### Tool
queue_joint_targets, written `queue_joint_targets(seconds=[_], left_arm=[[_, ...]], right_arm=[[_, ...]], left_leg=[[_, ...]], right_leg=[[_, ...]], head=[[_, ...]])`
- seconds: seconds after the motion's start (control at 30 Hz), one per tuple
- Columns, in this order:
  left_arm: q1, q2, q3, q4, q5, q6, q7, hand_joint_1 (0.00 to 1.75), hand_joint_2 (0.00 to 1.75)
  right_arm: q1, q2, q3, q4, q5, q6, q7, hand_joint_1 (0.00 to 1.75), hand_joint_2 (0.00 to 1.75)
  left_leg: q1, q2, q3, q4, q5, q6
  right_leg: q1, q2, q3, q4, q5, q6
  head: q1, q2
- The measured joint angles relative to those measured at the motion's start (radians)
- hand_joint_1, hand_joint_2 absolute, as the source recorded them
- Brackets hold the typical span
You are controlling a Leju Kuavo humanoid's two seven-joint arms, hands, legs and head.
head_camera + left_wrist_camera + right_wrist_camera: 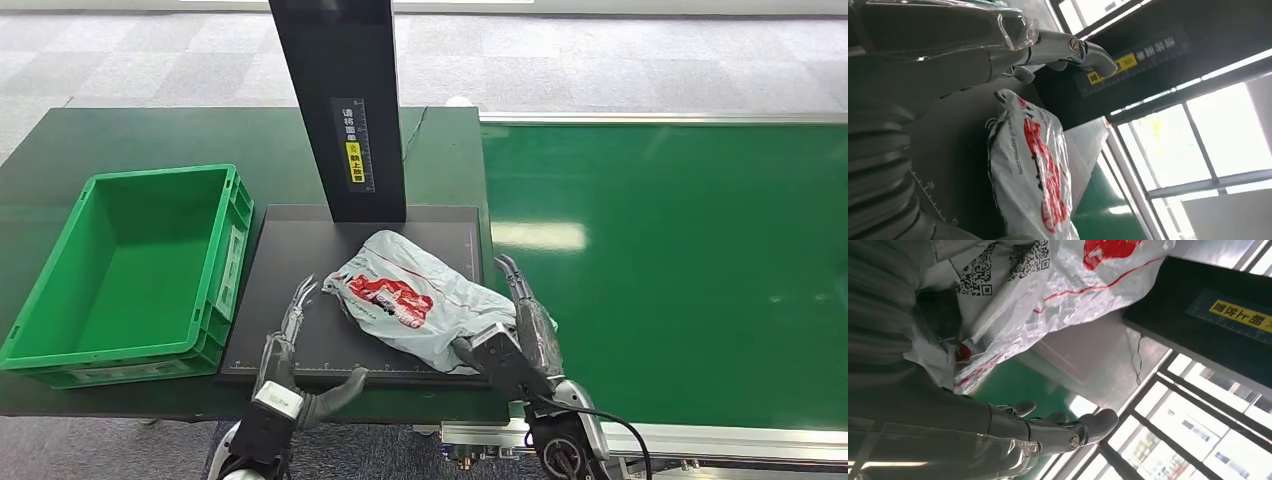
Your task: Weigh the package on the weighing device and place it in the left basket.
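The package [420,300] lies on the black scale [290,290], in front of its upright post [345,110], so weighing looks under way. The move to the green basket [130,270], left of the scale, is not yet done; the basket holds nothing. The package is a crumpled grey plastic mailer with red print. The left hand [295,345] hovers beside it, fingers spread wide. The right hand [520,325] rests against its right edge, fingers extended; grip unclear.

We see the package [420,297] lying on the black scale [300,300] (green basket [60,330] alongside), both hands spread beside it.
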Motion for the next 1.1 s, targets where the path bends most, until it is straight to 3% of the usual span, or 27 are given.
queue_joint_targets(seconds=[0.2,0.37,0.5,0.67,0.8,0.93,1.1], left_arm=[[-0.035,0.010,-0.039,0.019,-0.052,-0.033,0.024,0.00,1.75],[-0.087,0.013,-0.061,0.071,-0.051,-0.075,0.006,0.00,1.75],[-0.100,0.013,-0.067,0.093,-0.045,-0.082,0.000,0.00,1.75],[-0.097,0.013,-0.067,0.106,-0.049,-0.073,0.003,0.00,1.75],[-0.093,0.013,-0.057,0.111,-0.094,-0.021,0.033,0.00,1.75],[-0.107,0.012,-0.038,0.125,-0.142,0.013,0.060,0.00,1.75],[-0.171,0.012,-0.021,0.165,-0.171,0.023,0.057,0.00,1.75]], right_arm=[[-0.001,0.000,-0.004,0.005,-0.227,0.243,-0.006,0.00,1.75],[-0.011,-0.013,0.000,0.051,-0.563,0.608,-0.074,0.00,1.75],[-0.033,-0.026,0.003,0.088,-0.671,0.689,-0.124,0.00,1.75],[-0.047,-0.035,0.002,0.096,-0.685,0.647,-0.181,0.00,1.75],[-0.043,-0.029,-0.015,0.053,-0.619,0.472,-0.244,0.00,1.75],[-0.024,-0.010,-0.042,-0.023,-0.514,0.283,-0.249,0.00,1.75],[0.010,0.014,-0.060,-0.104,-0.414,0.133,-0.252,0.00,1.75]], left_leg=[[0.000,0.000,0.000,0.000,0.000,0.000],[0.000,0.000,0.000,0.000,0.000,0.000],[0.000,0.000,0.000,0.000,0.000,0.000],[0.000,0.000,0.000,0.000,0.000,0.000],[0.000,0.000,0.000,0.000,0.000,0.000],[0.000,0.000,0.001,0.000,0.000,0.000],[0.000,0.000,0.001,0.000,0.000,0.000]], right_leg=[[0.000,0.000,0.000,0.000,0.000,0.000],[0.000,0.000,0.000,0.000,0.000,0.000],[0.000,0.000,0.000,0.000,0.000,0.000],[0.000,0.000,0.000,0.000,0.000,0.000],[0.000,0.000,0.000,0.000,0.000,0.000],[0.000,0.000,0.000,0.000,0.000,0.000],[0.000,0.000,0.000,0.000,0.000,0.000]], head=[[0.000,0.000],[0.000,0.000],[0.000,0.000],[0.000,0.000],[0.000,0.000],[0.000,0.000],[0.000,0.000]])
